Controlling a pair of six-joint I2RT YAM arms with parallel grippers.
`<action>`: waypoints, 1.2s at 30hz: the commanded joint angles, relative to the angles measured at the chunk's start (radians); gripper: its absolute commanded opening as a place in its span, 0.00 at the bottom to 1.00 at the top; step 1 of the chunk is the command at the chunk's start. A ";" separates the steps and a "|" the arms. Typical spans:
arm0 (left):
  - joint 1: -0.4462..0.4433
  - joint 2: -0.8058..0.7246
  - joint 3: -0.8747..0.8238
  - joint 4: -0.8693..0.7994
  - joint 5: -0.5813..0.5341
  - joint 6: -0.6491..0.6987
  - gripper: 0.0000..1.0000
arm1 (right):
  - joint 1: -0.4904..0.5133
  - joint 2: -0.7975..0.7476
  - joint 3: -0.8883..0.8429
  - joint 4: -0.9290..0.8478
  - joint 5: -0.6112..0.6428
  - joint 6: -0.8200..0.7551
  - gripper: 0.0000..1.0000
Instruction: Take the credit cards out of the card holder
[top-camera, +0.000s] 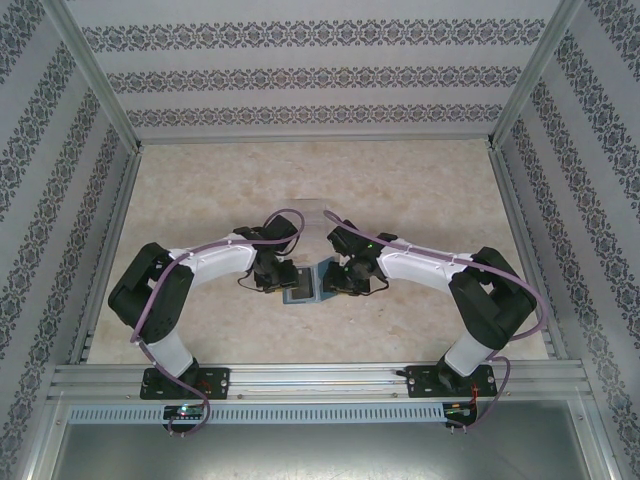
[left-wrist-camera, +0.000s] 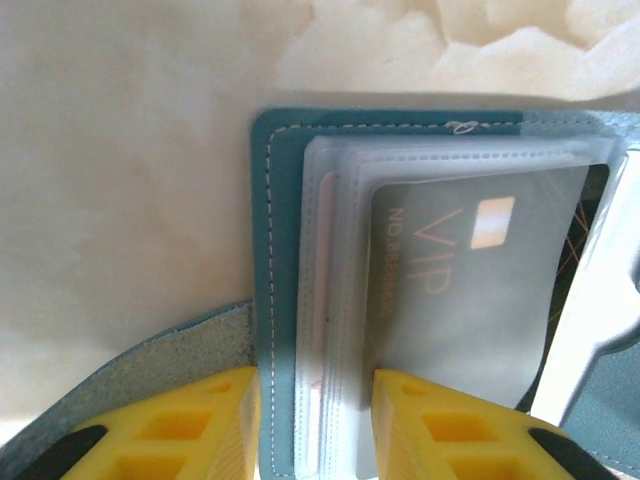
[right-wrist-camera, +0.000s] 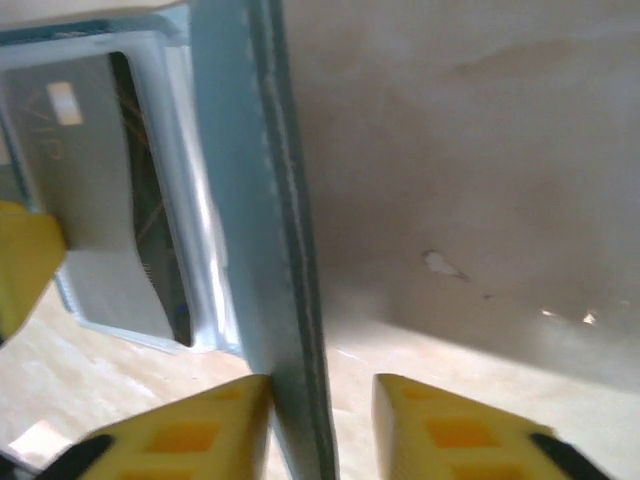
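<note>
Card holder (left-wrist-camera: 262, 250) sits between left tool (left-wrist-camera: 315, 420) fingers, credit card (left-wrist-camera: 470, 310) sleeved.

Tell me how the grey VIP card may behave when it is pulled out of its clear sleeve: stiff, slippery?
The VIP card looks flat with straight edges, so probably stiff. Its clear sleeve looks glossy, so it should slide, perhaps slipping from a pinch. The card holder seems soft leather and may lift along.
</note>
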 joint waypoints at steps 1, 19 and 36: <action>0.020 0.005 -0.044 0.016 -0.017 0.019 0.31 | -0.012 0.002 0.028 -0.117 0.126 -0.052 0.47; 0.024 0.000 -0.051 0.052 0.022 0.012 0.31 | 0.036 0.174 0.121 -0.273 0.354 -0.124 0.63; 0.079 -0.050 -0.042 0.153 0.123 0.010 0.27 | 0.030 0.022 0.273 -0.323 0.281 -0.111 0.58</action>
